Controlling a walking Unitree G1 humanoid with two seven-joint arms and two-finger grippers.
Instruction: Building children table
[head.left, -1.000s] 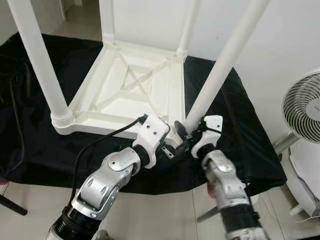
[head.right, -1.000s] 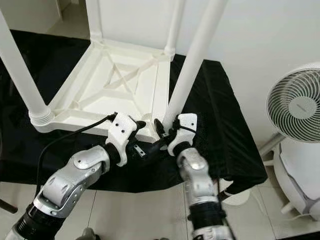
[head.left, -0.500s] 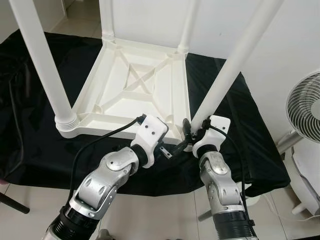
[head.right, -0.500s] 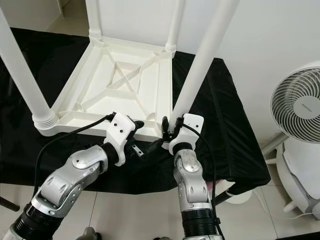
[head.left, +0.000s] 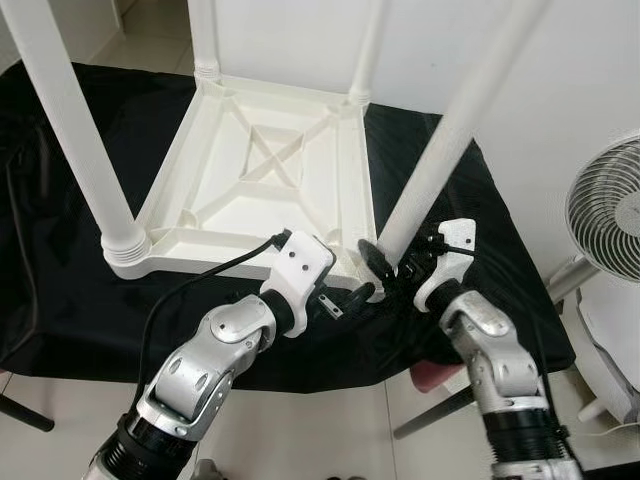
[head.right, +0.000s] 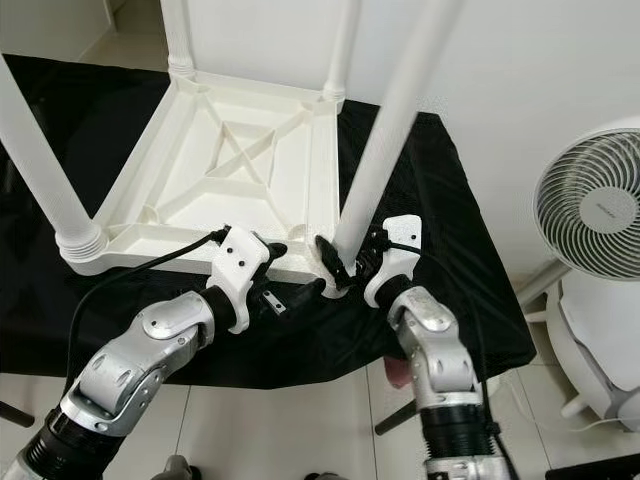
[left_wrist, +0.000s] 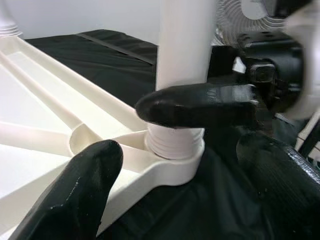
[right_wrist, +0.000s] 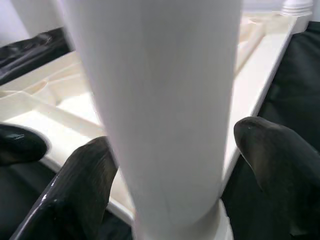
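The white plastic children's table (head.left: 250, 170) lies upside down on a black cloth (head.left: 60, 290), its legs pointing up. My right gripper (head.left: 392, 262) is open around the near right leg (head.left: 450, 140) just above its threaded socket, one finger on each side; the right wrist view has that leg (right_wrist: 170, 100) between the fingers (right_wrist: 80, 190). At the same table corner, just left of the socket, my left gripper (head.left: 345, 297) is open and holds nothing. In the left wrist view its fingers (left_wrist: 75, 200) flank the socket (left_wrist: 175, 145), and the right gripper's finger crosses the leg.
A white standing fan (head.left: 605, 205) is close on the right, beside the cloth's edge. A white wall rises behind the table. Tiled floor lies below the cloth's front edge, with a pinkish object (head.left: 440, 375) under it by my right arm.
My right wrist and forearm have swung out to the right around the leg while the fingers stay at its base. The left arm has held still.
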